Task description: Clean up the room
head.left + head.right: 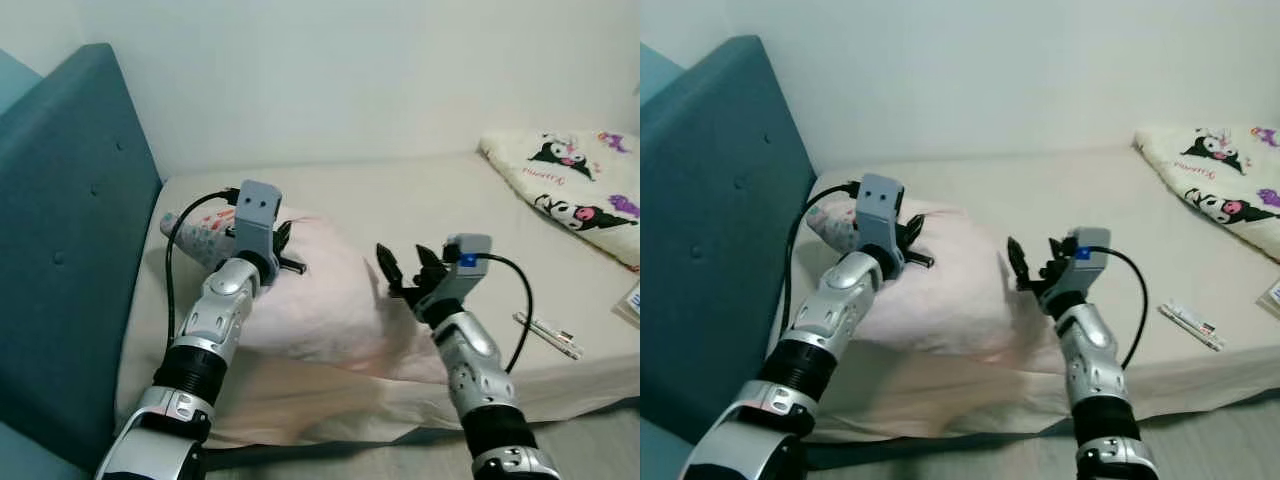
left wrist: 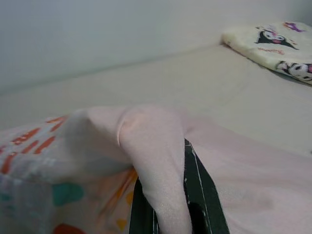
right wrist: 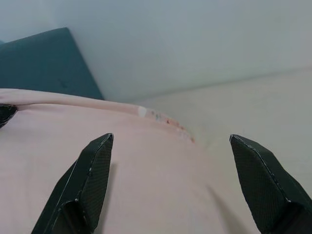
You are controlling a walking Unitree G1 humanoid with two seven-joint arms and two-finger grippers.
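We see the left gripper [image 1: 284,243] pinching a fold of the pink blanket [image 1: 320,295] while the right gripper [image 1: 402,268], fingers spread wide, sits at its right edge

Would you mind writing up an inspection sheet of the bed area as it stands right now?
Surface: beige bed sheet, mostly smooth.
Job's things: pink cloth heaped near the bed's front edge, its patterned other side showing at the left.
Clutter: cartoon-print blanket folded at the far right; small tube lying near the front edge.
Grippers: left gripper shut on a fold of the pink cloth; right gripper open, at the cloth's right edge.
Cables: black cable looping from the left wrist; another black cable from the right wrist.
Surroundings: teal headboard on the left, white wall behind.
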